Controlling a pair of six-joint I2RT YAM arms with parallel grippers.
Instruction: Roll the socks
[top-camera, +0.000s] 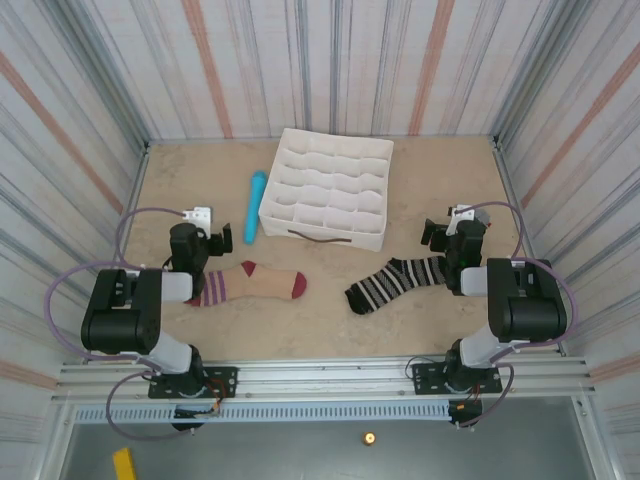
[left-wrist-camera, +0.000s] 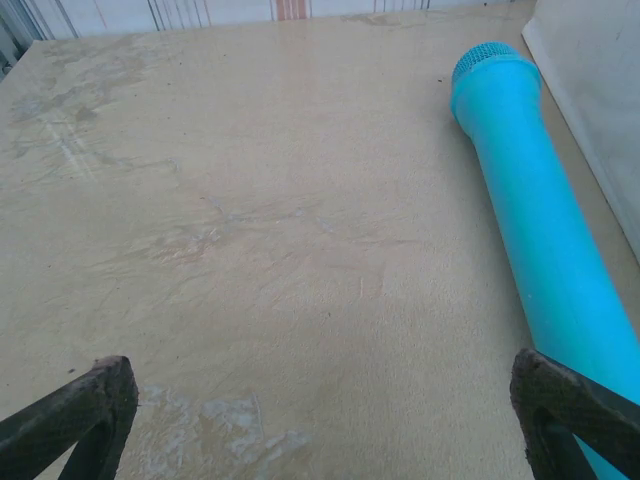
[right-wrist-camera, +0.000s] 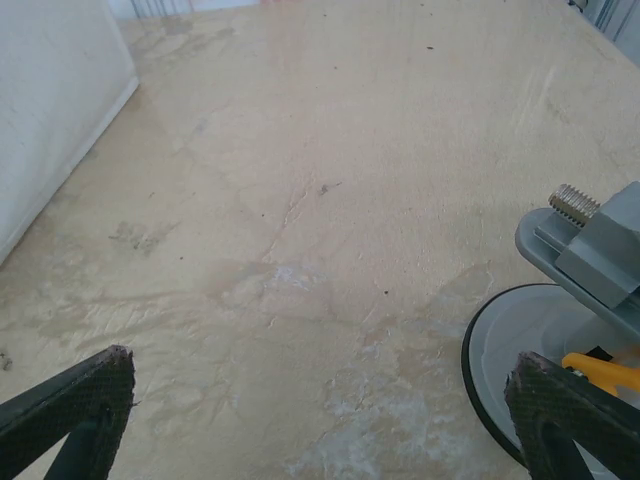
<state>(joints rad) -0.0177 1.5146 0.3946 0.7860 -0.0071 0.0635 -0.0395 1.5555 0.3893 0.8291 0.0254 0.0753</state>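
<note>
You had nothing rolled yet: beige sock and black striped sock lay flat near divider box. Left gripper and right gripper were released, empty. Both rolls remained.

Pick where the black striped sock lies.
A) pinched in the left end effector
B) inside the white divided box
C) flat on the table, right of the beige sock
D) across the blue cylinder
C: the black striped sock lies flat on the table, right of the beige sock and outside the white divided box.
</note>
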